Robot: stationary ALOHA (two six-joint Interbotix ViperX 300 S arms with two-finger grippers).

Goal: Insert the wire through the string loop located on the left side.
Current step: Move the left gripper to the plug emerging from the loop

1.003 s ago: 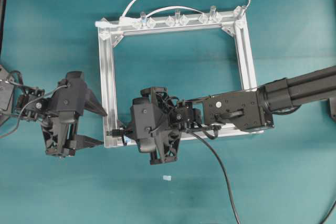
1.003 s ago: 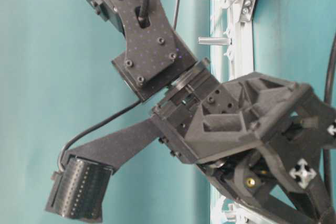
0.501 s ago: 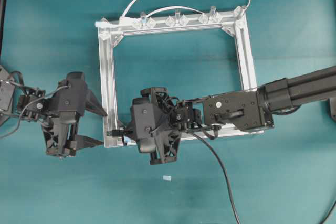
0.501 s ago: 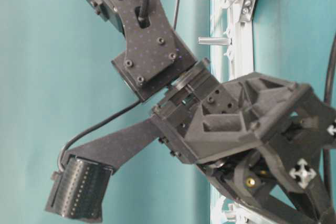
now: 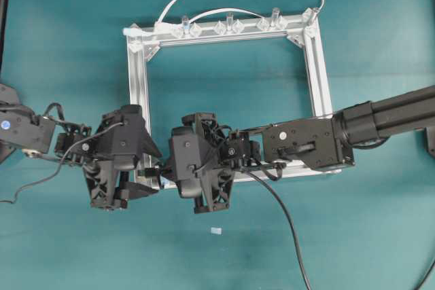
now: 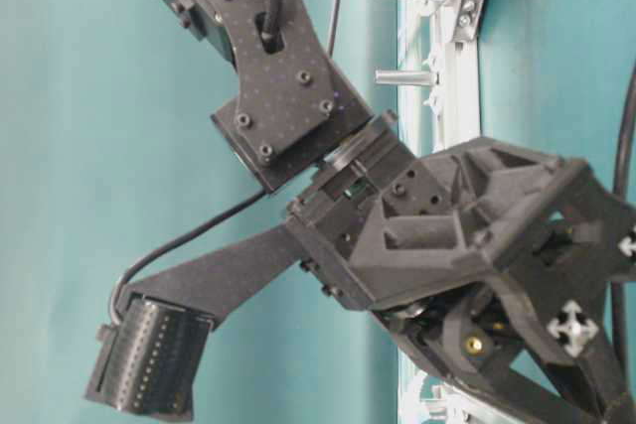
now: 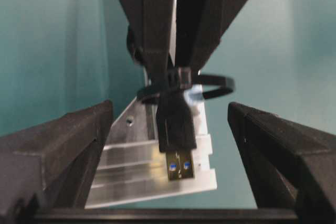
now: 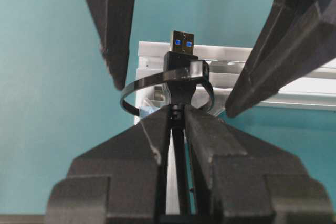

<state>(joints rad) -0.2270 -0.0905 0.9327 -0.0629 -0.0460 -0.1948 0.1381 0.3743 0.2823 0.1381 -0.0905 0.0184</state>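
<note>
The right gripper point(image 8: 178, 116) was clamped on the wire point(image 8: 180, 90), whose plug had already poked through the string loop point(image 8: 137, 85). The left gripper point(image 7: 170, 129) stood wide, 1 finger each side of the plug; the pull-through remained. The aluminium frame point(image 7: 152, 169) lay just beyond.

Bright, even light floods the teal table point(image 5: 68, 32) from above, and shadows stay faint and soft. Glare washes out the aluminium frame point(image 5: 139, 86) in the overhead view, nearly white along its rails. The left wrist view is soft: near fingers point(image 7: 58, 150) blur, the plug point(image 7: 181, 166) only fairly crisp. The right wrist view is sharper at the plug point(image 8: 181, 42), foreground pads point(image 8: 152, 145) hazy. Table-level view shows grainy, speckled black surfaces.
</note>
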